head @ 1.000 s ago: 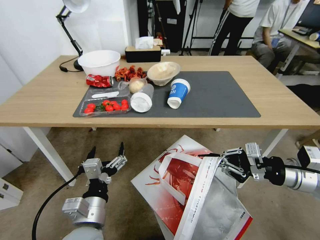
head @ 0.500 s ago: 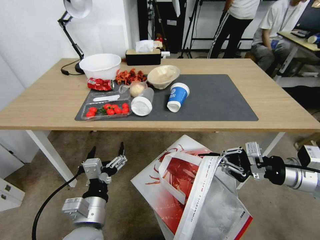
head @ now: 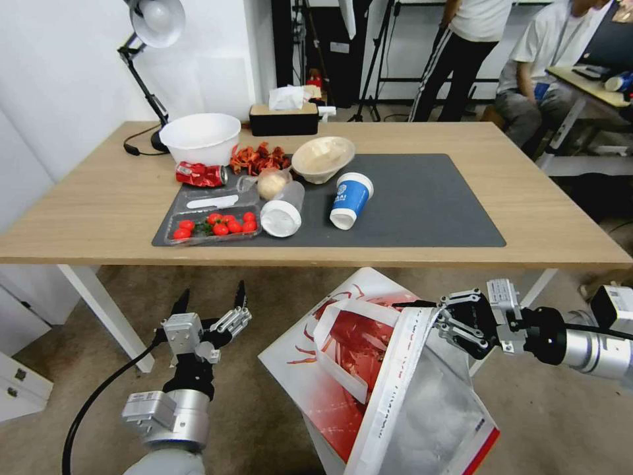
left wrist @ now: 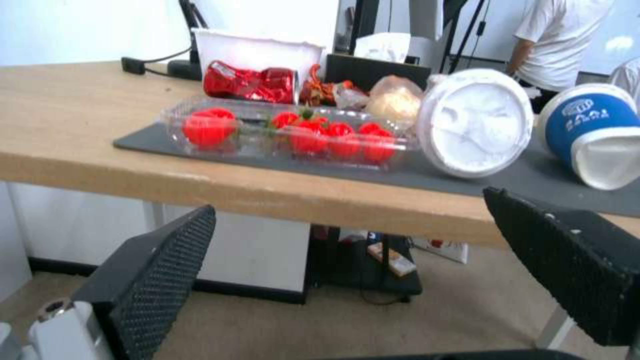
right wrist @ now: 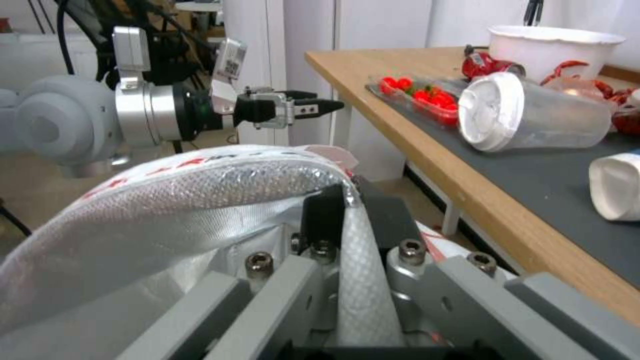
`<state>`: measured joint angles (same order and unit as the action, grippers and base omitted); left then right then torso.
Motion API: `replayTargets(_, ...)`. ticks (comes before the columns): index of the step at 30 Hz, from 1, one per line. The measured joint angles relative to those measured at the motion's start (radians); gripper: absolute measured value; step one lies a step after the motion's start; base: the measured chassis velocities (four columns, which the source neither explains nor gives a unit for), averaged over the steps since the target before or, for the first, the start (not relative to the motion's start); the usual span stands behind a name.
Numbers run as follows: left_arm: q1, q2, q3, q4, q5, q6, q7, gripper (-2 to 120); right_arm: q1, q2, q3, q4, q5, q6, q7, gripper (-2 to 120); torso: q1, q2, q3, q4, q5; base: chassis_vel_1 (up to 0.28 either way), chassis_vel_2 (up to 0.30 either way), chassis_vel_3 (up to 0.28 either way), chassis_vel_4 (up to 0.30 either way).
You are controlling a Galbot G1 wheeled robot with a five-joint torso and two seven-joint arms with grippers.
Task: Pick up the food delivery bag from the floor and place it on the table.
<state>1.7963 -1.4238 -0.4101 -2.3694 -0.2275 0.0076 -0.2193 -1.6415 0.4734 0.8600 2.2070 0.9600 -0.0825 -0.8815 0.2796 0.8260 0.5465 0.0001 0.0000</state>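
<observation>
Bag (head: pixel 369 369) rim in right gripper (head: pixel 432 318) (foil pinch close-up at wrist)

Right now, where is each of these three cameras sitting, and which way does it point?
Head view: on the robot's head, looking down at the table, the food delivery bag and both arms.
Left wrist view: behind the open left gripper, in front of the table edge, facing the tomato tray.
Right wrist view: behind the right gripper, shut on the bag's rim, facing the left gripper.
All share the white-lidded cup.
</observation>
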Motion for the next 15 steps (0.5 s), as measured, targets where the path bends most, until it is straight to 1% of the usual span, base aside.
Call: replayTargets(15, 0.001, -0.006, 0.006, 0.004, 0.007, -0.003, 0.000, 100, -0.002, 0.004, -0.003, -0.003, -0.001, -0.001, 0.000, 0, 0.027, 0.064, 0.037, 0.0000, 0.0000, 0.000, 0.000, 0.000, 0.000)
